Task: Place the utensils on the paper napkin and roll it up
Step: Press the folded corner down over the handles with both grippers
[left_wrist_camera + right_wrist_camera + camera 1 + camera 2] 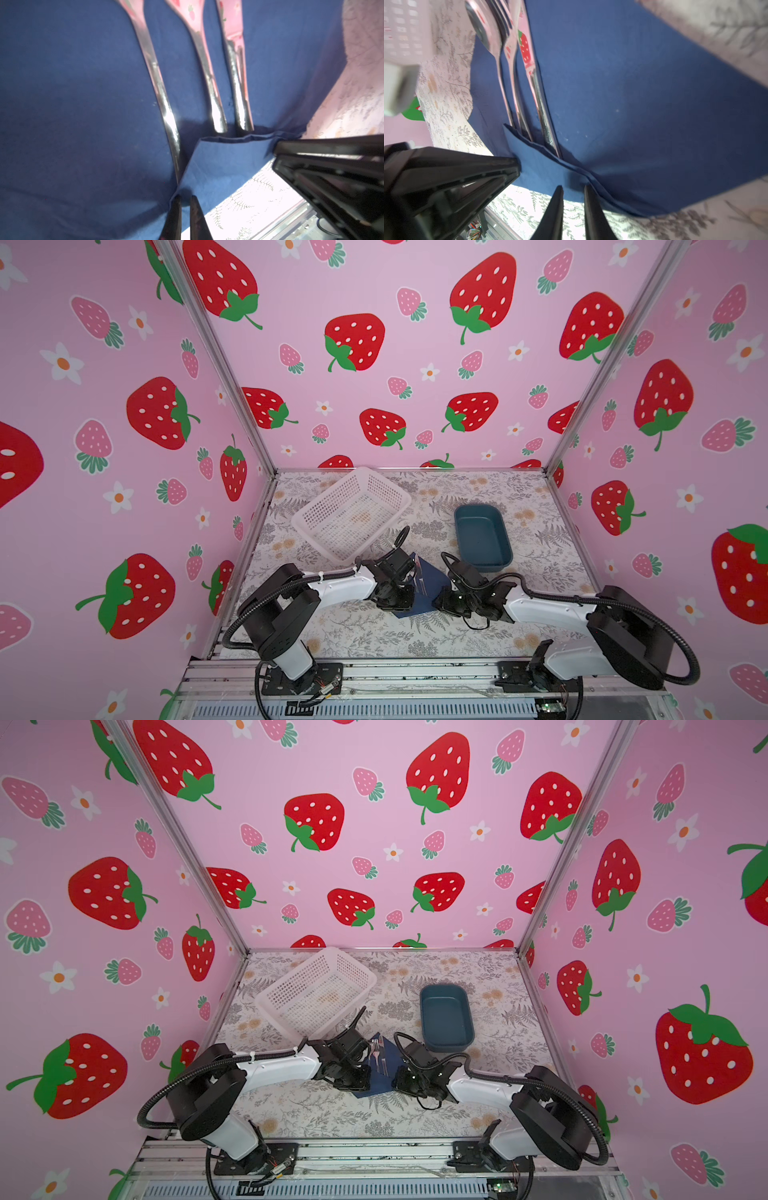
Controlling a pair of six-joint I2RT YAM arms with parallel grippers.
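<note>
The navy paper napkin (432,578) (388,1052) lies on the table between my two arms. The three silver utensils (379,1054) (158,83) (517,87) rest side by side on it, handles toward me. The napkin's (72,104) (633,104) near edge is folded up into a flap (224,162) (542,166) over the handle ends. My left gripper (185,198) (404,600) is open at the flap's edge at one side. My right gripper (573,188) (441,600) pinches the fold at the other side, its fingers close together.
A white mesh basket (353,489) (316,969) stands tilted at the back left. A teal tray (458,516) (423,996) sits at the back right, close behind the right wrist. Pink walls close in three sides, and a metal rail (415,672) runs along the front.
</note>
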